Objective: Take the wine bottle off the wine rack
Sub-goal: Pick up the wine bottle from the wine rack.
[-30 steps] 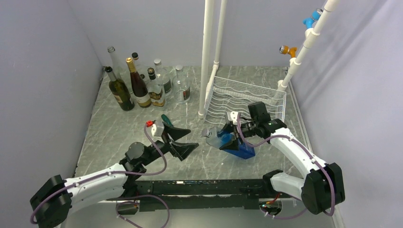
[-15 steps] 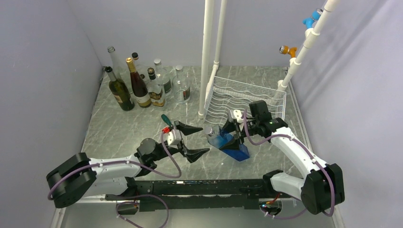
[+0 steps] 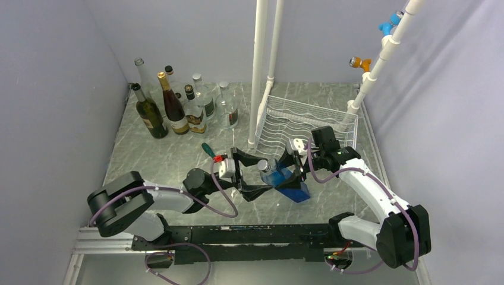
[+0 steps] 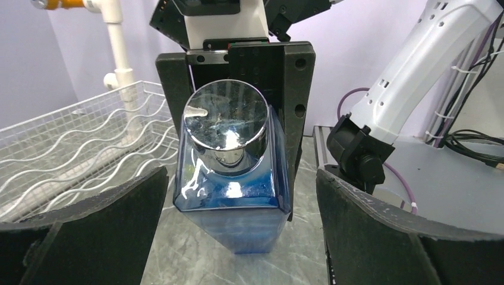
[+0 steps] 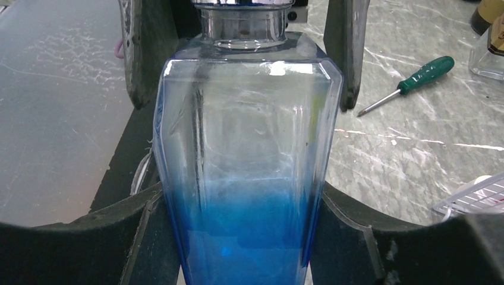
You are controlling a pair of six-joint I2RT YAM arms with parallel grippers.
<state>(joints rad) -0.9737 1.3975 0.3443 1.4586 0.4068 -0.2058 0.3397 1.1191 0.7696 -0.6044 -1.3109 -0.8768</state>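
Left tool (image 4: 241, 173) wide around the wine bottle (image 4: 229, 199) cap (image 4: 224, 113), not touching

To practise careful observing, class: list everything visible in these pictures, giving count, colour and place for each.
blue bottle: one, clear glass shading to blue, silver cap, tilted in front of the rack
wine rack: one, white wire, back right of table
standing bottles: about seven, green, brown and clear, back left corner
screwdriver: one, green handle, table centre
pipes: three, white, two upright by the rack, one slanted at right
pipe fittings: two, orange and blue, on slanted pipe
table: one, grey marble
left end effector: one, black, open, fingers either side of bottle's cap
right end effector: one, black, shut on bottle's body
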